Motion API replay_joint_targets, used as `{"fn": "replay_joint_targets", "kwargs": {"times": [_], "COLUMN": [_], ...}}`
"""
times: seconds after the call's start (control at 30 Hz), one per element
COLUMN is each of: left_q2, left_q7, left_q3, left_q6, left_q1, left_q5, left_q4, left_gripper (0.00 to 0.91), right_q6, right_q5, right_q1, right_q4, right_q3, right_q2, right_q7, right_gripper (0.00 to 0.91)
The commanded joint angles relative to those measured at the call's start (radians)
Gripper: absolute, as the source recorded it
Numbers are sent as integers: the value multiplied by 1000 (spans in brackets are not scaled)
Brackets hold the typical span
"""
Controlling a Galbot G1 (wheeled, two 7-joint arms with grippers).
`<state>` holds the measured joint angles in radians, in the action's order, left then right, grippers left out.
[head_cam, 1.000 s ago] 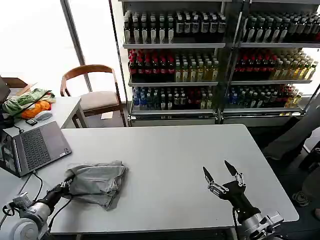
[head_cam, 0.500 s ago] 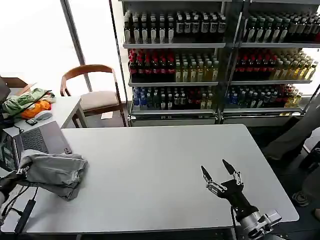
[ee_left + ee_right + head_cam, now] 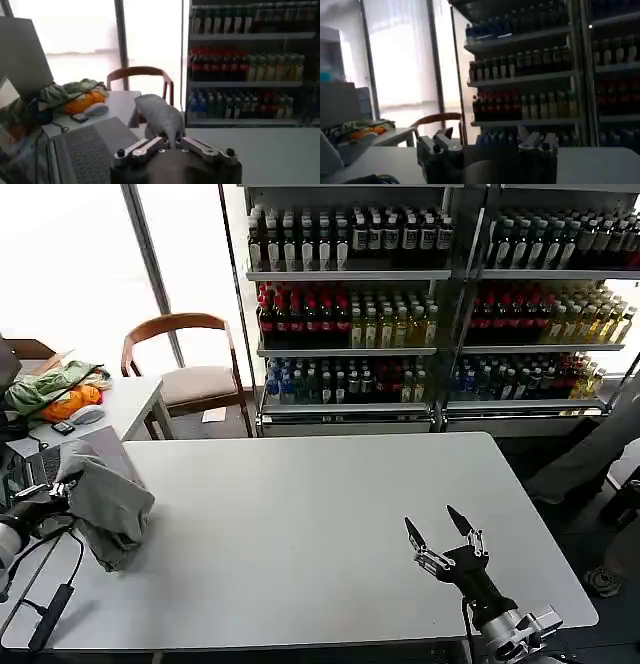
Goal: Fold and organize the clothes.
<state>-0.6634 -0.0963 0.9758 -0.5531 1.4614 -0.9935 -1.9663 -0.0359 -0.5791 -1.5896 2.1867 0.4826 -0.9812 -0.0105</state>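
Observation:
A bunched light grey shirt (image 3: 103,496) hangs off the table's left end, lifted clear of the top, with my left gripper (image 3: 62,492) shut on its edge. From the left wrist, the grey cloth (image 3: 159,116) rises out of the closed left gripper (image 3: 169,139). My right gripper (image 3: 440,534) hovers open above the table's front right part, holding nothing; its right wrist view shows both fingers (image 3: 536,141) spread apart.
An open laptop (image 3: 40,469) sits behind the shirt at the left, with a black cable (image 3: 50,604) below it. A green-and-orange fabric heap (image 3: 55,392) lies on the side table. A wooden chair (image 3: 190,374) and drink shelves (image 3: 420,304) stand behind the grey table (image 3: 330,524).
My left gripper has pulled the grey shirt leftward across the table and lifted it, so it now hangs over the left end. The right gripper has barely moved.

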Motion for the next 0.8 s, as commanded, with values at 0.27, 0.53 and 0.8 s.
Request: {"fn": "replay_joint_targets", "kwargs": {"times": [0.27, 0.53, 0.8], "left_q2": [-60, -212, -282], "left_q7": [-266, -498, -576], "left_q3": [-864, -1177, -1203], "left_q6": [-27, -29, -27], "left_q1": [-464, -729, -763], "left_q5": [57, -113, -248], "left_q4": [-35, 32, 41], "left_gripper": [10, 10, 907], "right_q6": [22, 46, 136], "right_q5": [44, 92, 93], "right_q1": [-14, 31, 111], "right_q4": [1, -13, -14], "right_q3": [8, -63, -146], "right_q2": [-46, -77, -69], "right_q7": [-7, -20, -71], "right_gripper": [907, 907, 907]}}
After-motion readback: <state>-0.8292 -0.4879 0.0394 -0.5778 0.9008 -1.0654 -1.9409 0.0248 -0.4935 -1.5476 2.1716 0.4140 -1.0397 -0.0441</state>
